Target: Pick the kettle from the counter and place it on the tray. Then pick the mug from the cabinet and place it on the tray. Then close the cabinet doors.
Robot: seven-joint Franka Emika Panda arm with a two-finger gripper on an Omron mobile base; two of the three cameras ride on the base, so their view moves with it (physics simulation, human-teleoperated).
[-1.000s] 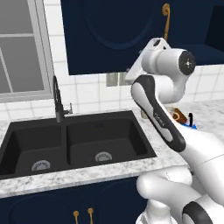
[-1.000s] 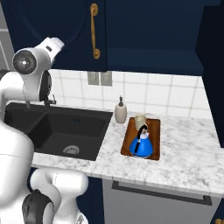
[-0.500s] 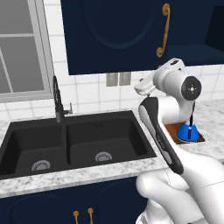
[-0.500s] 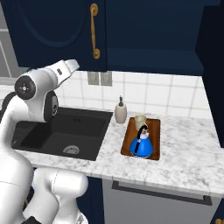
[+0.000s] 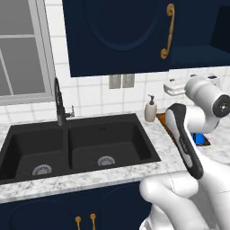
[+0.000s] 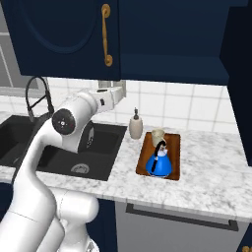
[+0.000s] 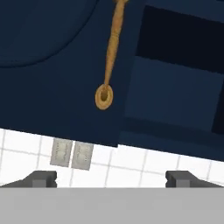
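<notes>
From the left base camera, the kettle (image 5: 199, 137) shows as a blue patch behind the arm. From the right, kettle and mug (image 6: 157, 136) stand on the tray (image 6: 173, 155) on the bench (image 6: 216, 179). The hand camera faces a cabinet door (image 7: 57, 65) with its brass handle (image 7: 111, 52), jaws spread wide, gripping nothing.

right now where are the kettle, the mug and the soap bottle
kettle (image 6: 159, 163), right base view, on its blue body
mug (image 6: 157, 136), right base view, on its cream side, behind the kettle
soap bottle (image 6: 136, 128), right base view, on its cream body below the pump
</notes>
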